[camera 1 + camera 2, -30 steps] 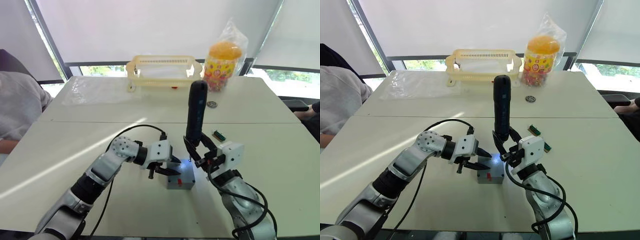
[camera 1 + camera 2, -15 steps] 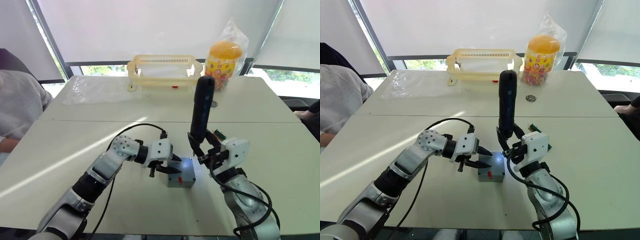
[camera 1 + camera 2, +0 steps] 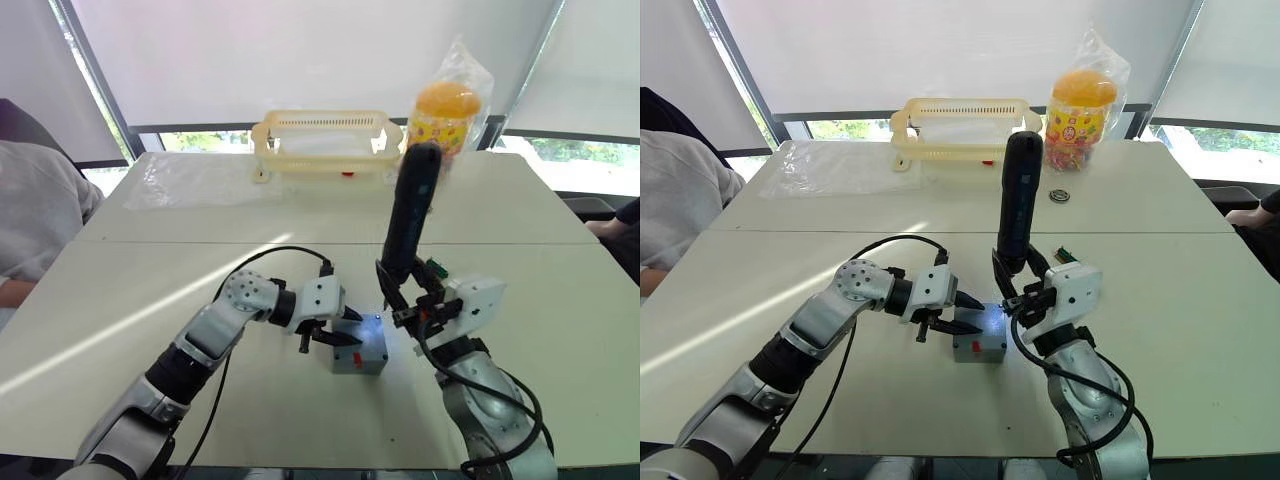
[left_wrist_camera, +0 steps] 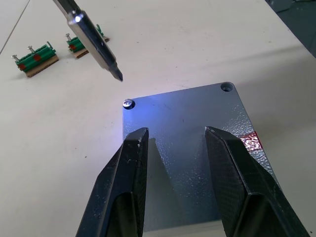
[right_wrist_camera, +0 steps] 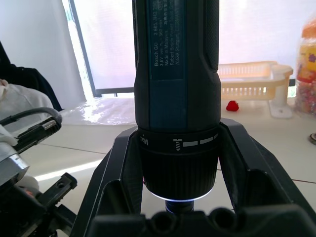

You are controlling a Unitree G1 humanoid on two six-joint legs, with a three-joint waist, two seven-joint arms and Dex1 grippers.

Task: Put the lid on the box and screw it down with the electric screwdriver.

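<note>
Left hand [image 3: 338,334]: fingers parted, spread over the near part of the lid [image 4: 187,133]; whether the tips press on it cannot be told.
Lid: seated flat on the box [image 3: 360,352], which stands on the bench [image 3: 200,300] between the two arms; one corner shows a screw head [image 4: 128,103], another an unfilled hole [image 4: 226,87].
Right hand [image 3: 408,303]: clamped around the lower barrel of the electric screwdriver [image 3: 410,215], which leans slightly; bit [image 4: 106,58] hangs just above and beside the screw head, not touching.
Step in hand: driving that corner screw.
Doing it well: bring the tool upright, centre the bit in the screw's recess, press straight down; the left hand should brace the box against turning.
</note>
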